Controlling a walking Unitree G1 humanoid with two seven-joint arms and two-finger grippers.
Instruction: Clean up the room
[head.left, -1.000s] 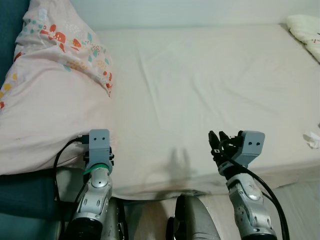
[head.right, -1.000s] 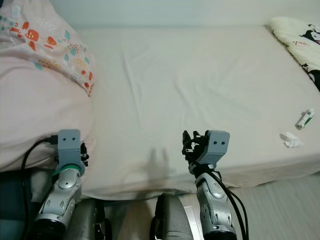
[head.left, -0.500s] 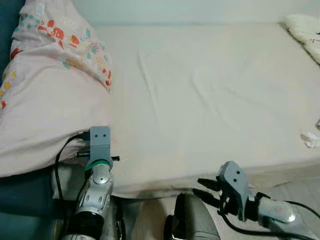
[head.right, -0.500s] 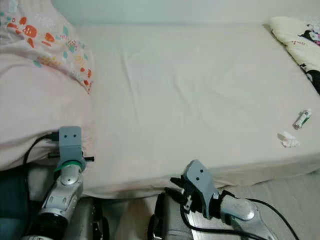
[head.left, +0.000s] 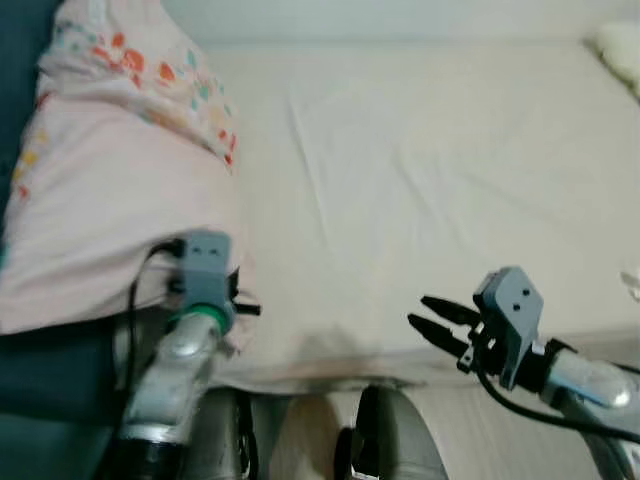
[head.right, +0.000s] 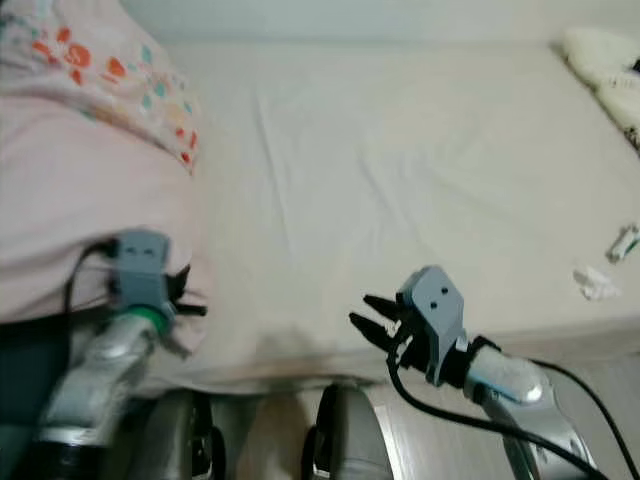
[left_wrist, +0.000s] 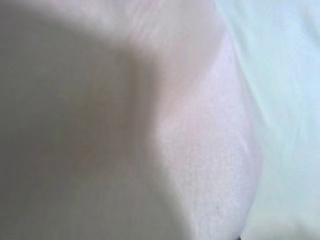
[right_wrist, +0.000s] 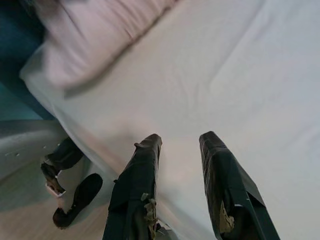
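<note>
A pink duvet with a flowered end lies bunched on the left side of the bed. My left arm reaches up at the bed's front edge, with its wrist against the duvet's lower edge; the left wrist view is close against pink cloth. My right gripper hovers open at the bed's front edge, pointing left, nothing between its fingers. A crumpled white tissue and a small tube lie on the sheet at the far right.
A cream patterned pillow sits at the bed's far right corner. Something dark blue stands left of the bed below the duvet. Pale floor runs along the bed's front at the right.
My right arm dropped below the bed edge, then rose again, now lying sideways with its fingers pointing left. The left arm stays at the duvet. The view shifted a little.
</note>
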